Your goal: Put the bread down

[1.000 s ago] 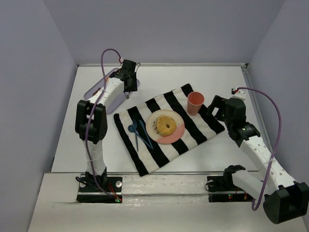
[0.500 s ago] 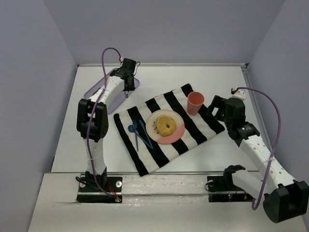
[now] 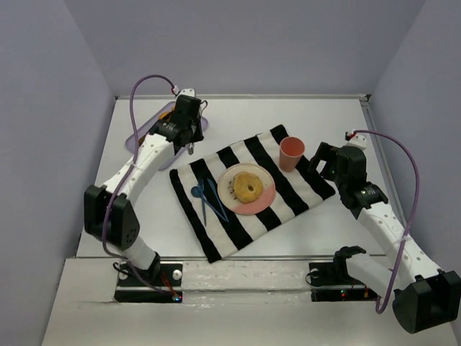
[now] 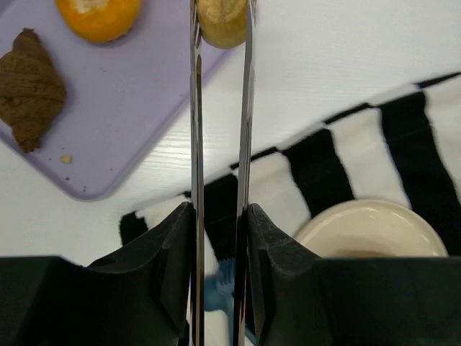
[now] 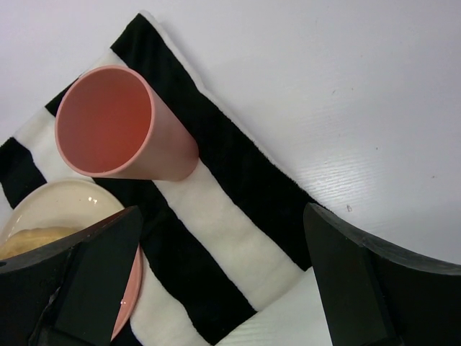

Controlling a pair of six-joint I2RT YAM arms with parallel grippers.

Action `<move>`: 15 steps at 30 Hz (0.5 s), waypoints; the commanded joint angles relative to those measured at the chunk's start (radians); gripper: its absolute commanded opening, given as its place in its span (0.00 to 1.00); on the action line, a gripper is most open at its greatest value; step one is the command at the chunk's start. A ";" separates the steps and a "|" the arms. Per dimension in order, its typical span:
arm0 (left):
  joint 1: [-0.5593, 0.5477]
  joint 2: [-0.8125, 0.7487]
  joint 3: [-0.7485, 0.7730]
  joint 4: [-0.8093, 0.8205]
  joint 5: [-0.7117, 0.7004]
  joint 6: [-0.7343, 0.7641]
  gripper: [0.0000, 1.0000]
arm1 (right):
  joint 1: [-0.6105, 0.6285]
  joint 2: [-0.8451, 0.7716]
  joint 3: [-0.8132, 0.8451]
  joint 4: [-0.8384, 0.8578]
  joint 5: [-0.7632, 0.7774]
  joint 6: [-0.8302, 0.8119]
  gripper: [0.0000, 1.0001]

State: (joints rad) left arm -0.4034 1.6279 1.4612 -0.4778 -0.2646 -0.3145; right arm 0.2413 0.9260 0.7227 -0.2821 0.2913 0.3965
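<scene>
**Item:** bread roll (image 4: 222, 25), small and pale.
**Location:** pinched at the tips of the left claw (image 3: 189, 144), over the rim of the purple tray (image 4: 122, 108), well apart from the plate (image 3: 268, 196) on its far-left side.
**Left claw:** narrow, clamped on the roll.
**Right claw** (image 5: 223, 281)**:** wide, holding nothing, near the cup (image 3: 292, 153) on the plate's far-right side.
**Plate:** carries a ring-shaped bread (image 3: 239, 186).
**Step, as judged:** grasp made, carry under way.
**Next move calls for:** travelling to the plate, then releasing low beside the ring.

White arm links (image 3: 140, 162), black joints (image 3: 104, 216), looping purple cables (image 3: 418, 194), black bases (image 3: 148, 285)
</scene>
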 commanded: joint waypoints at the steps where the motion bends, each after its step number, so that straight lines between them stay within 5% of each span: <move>1: -0.159 -0.208 -0.108 0.080 0.005 -0.070 0.33 | -0.005 -0.032 0.001 0.037 -0.010 0.001 0.99; 7: -0.363 -0.374 -0.272 0.116 0.146 -0.129 0.37 | -0.005 -0.047 -0.003 0.037 -0.020 0.004 0.99; 15: -0.592 -0.372 -0.357 0.104 0.341 -0.166 0.36 | -0.005 -0.039 -0.006 0.041 -0.023 0.004 0.98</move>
State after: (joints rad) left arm -0.9234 1.2617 1.1309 -0.3988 -0.0242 -0.4473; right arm 0.2413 0.8967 0.7227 -0.2806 0.2756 0.3969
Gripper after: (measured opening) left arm 0.407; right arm 0.987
